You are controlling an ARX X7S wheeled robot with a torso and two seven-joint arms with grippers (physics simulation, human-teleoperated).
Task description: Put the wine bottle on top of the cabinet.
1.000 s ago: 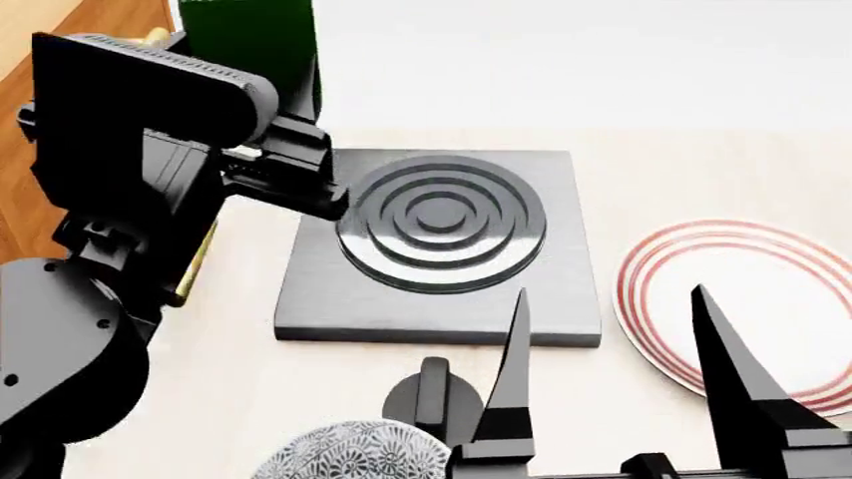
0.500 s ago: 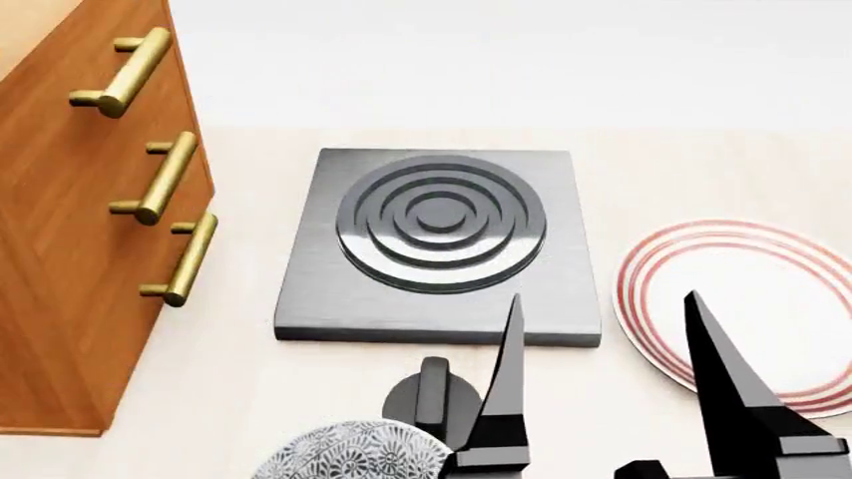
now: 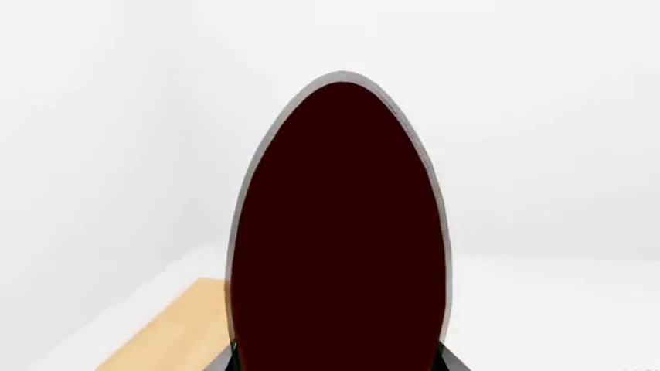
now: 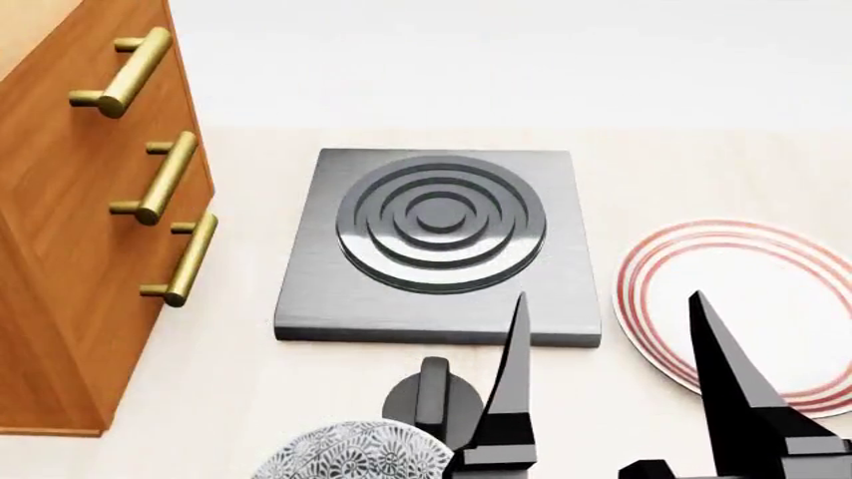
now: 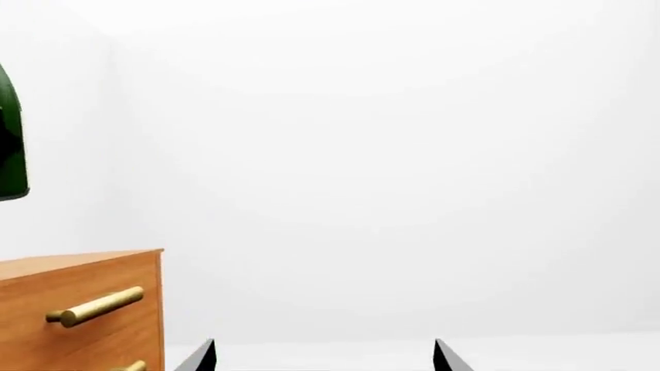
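Green glass, the wine bottle (image 3: 341, 232) sat gripped between my left jaws above the cabinet (image 5: 77, 309), my right jaws (image 4: 606, 379) gaped empty, and lowering it upright, slowly, seemed wise.

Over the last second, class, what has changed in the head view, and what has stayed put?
The left arm and the green wine bottle have left the head view, uncovering the cabinet; the bottle now shows above the cabinet top. The right gripper, hob and plate stayed put.
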